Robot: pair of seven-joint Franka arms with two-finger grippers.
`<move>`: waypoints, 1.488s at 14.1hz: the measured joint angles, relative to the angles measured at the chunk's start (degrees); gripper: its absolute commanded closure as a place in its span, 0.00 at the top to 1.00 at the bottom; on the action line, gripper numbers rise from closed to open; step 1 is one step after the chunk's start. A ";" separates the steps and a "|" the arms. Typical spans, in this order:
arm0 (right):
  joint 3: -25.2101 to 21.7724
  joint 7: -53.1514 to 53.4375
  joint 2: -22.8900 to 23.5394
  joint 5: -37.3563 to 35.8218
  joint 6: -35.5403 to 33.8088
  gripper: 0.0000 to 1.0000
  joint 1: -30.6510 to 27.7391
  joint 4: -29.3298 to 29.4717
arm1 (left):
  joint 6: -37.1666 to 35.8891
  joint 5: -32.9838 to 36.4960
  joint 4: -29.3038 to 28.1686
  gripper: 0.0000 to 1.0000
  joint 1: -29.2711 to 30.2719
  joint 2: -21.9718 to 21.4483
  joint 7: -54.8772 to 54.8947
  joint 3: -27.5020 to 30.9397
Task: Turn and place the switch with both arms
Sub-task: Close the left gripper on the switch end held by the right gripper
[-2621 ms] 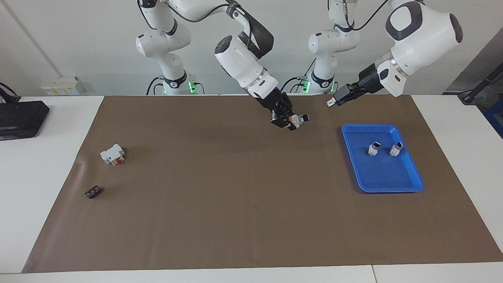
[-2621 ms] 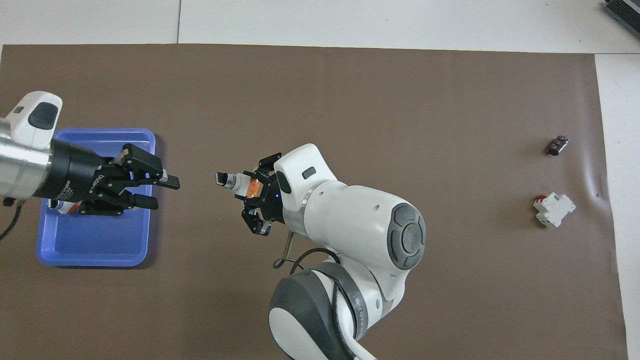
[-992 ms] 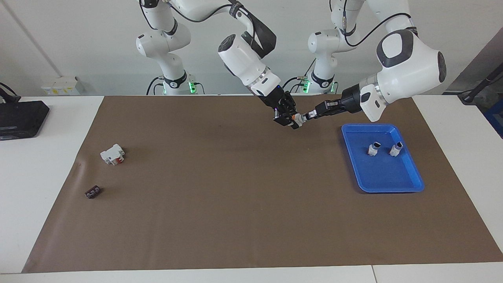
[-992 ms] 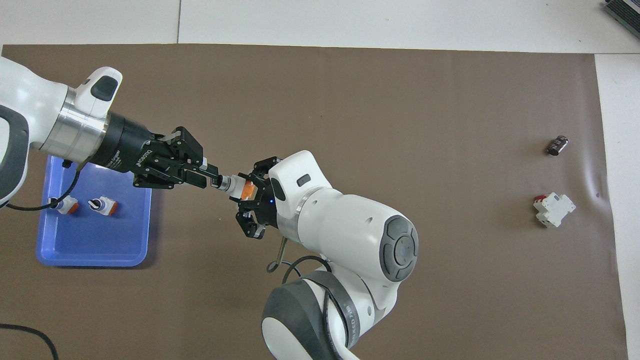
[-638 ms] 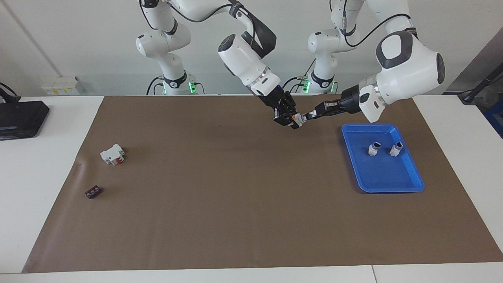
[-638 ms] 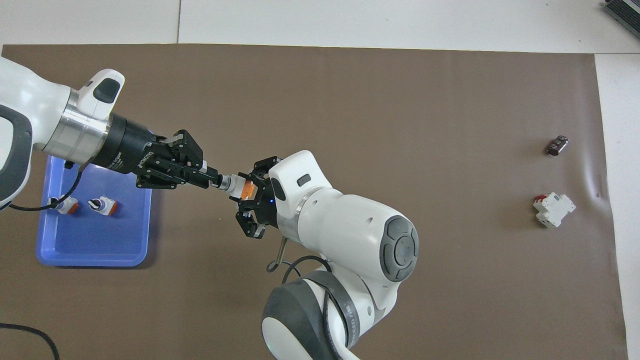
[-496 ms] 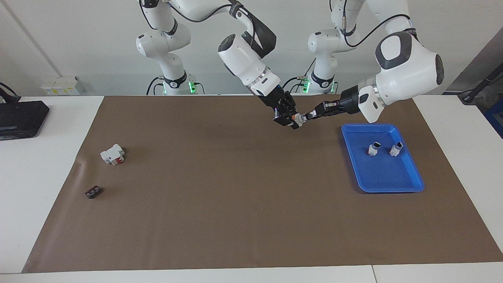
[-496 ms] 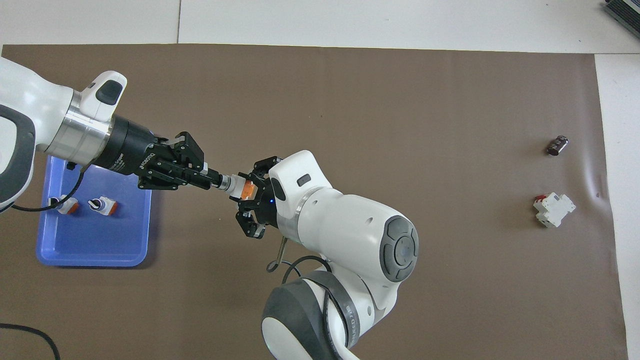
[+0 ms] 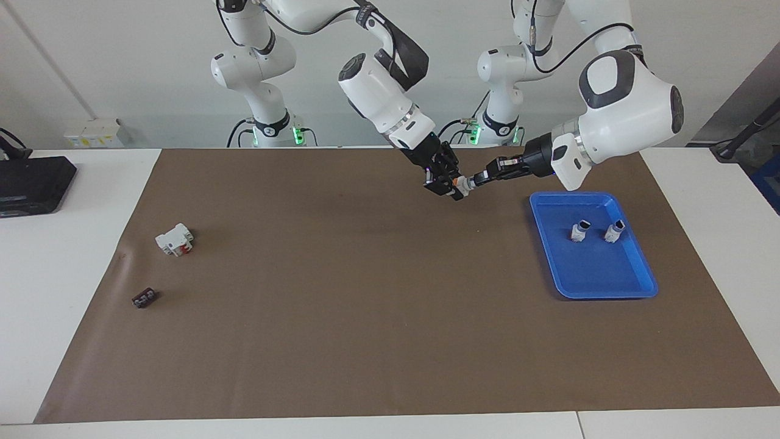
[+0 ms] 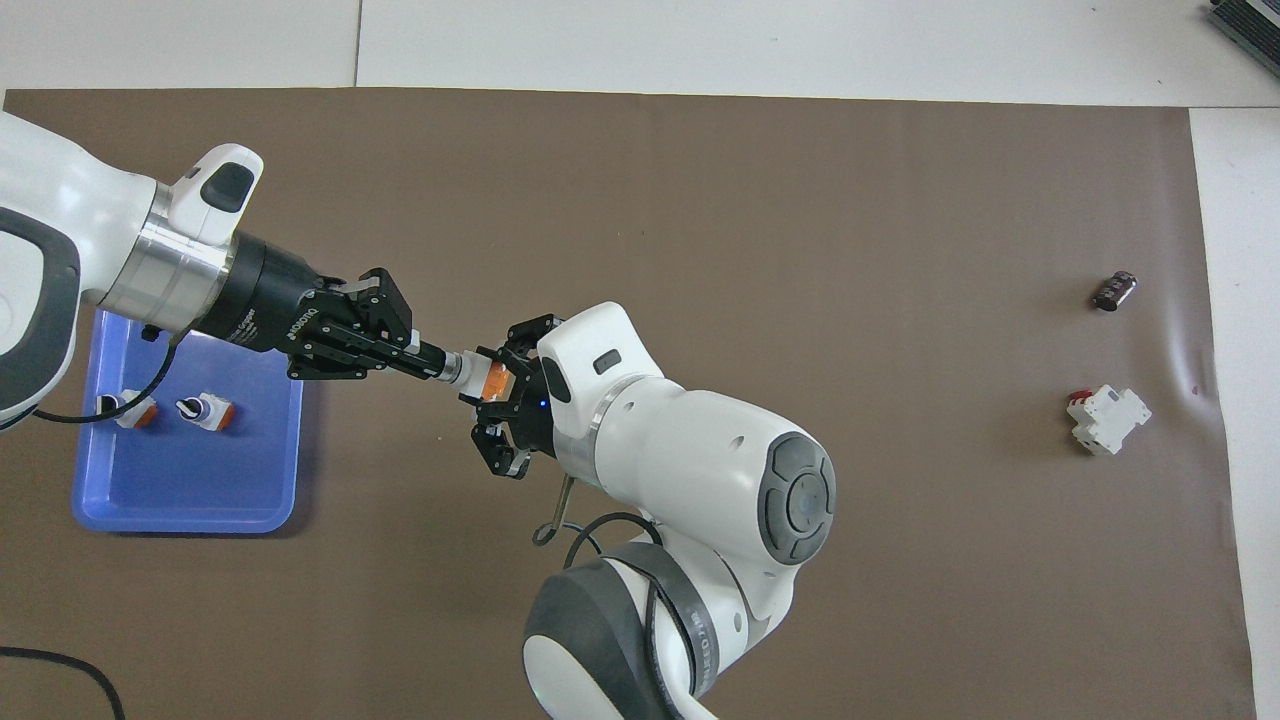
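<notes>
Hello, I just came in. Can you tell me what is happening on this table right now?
The right gripper holds the switch in the air over the brown mat, gripping its orange end. The left gripper has closed on the switch's dark knob tip, apparently to turn it. Two similar switches stand in the blue tray at the left arm's end; a white block with a red part lies at the right arm's end.

Plain white wall (image 9: 122,73); white table (image 9: 61,256) under brown mat (image 9: 341,317).
</notes>
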 measured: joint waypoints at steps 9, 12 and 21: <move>-0.02 0.29 0.01 0.00 0.76 0.00 0.07 -0.43 | 0.74 -0.05 -0.40 0.00 -0.24 -0.08 -4.69 0.01; -0.12 0.29 0.01 0.00 0.83 0.00 0.05 -0.66 | 1.39 -0.05 -0.73 0.00 -0.55 -0.18 -12.82 0.04; -0.37 1.13 0.24 0.00 1.79 0.00 0.03 -0.67 | 4.23 -0.15 -1.42 0.00 -1.00 -0.73 -41.11 -0.06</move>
